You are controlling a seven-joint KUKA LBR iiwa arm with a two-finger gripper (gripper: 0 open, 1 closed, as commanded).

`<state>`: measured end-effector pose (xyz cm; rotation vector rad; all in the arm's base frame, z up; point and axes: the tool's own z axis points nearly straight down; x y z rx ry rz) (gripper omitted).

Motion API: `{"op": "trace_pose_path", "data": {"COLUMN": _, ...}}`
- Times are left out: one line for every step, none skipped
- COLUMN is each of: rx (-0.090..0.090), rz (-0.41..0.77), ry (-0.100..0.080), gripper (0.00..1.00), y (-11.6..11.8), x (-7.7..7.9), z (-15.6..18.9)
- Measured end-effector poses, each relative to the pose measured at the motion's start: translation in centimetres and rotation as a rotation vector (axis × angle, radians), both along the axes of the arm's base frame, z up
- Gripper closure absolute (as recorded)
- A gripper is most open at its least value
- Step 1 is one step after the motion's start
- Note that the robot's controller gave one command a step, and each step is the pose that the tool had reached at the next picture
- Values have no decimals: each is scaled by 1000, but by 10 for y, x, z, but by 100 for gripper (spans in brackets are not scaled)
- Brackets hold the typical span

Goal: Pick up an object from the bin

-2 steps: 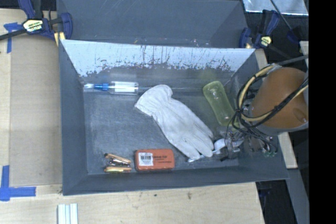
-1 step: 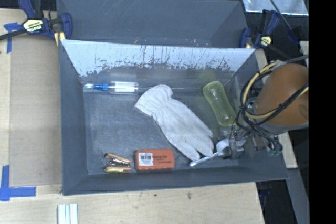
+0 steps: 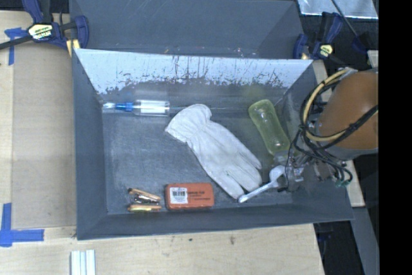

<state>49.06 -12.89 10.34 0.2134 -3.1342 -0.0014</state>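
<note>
Gripper (image 3: 288,178), white plastic stick (image 3: 256,192) just beside

We see a bin (image 3: 193,22) of matt grey metal, its back wall scuffed and scratched. The white glove (image 3: 215,148) looks like soft, creased cloth. The syringe (image 3: 138,107) is clear glossy plastic, the yellow-green bottle (image 3: 269,125) translucent and shiny. The orange block (image 3: 199,197) carries a paper barcode label (image 3: 179,194); the small brassy pieces (image 3: 143,200) gleam like metal

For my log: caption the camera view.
Gripper at the bin's right side, beside a white glove and a green bottle.
</note>
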Motion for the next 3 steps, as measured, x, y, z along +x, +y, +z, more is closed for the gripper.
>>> {"op": "trace_pose_path", "data": {"rx": -1, "rz": 1, "ry": -2, "gripper": 100, "y": 0, "x": 1, "z": 15}}
{"op": "trace_pose_path", "data": {"rx": -2, "rz": 0, "ry": -5, "gripper": 100, "y": 0, "x": 1, "z": 30}}
{"op": "trace_pose_path", "data": {"rx": -2, "rz": 0, "ry": -3, "gripper": 100, "y": 0, "x": 1, "z": 39}}
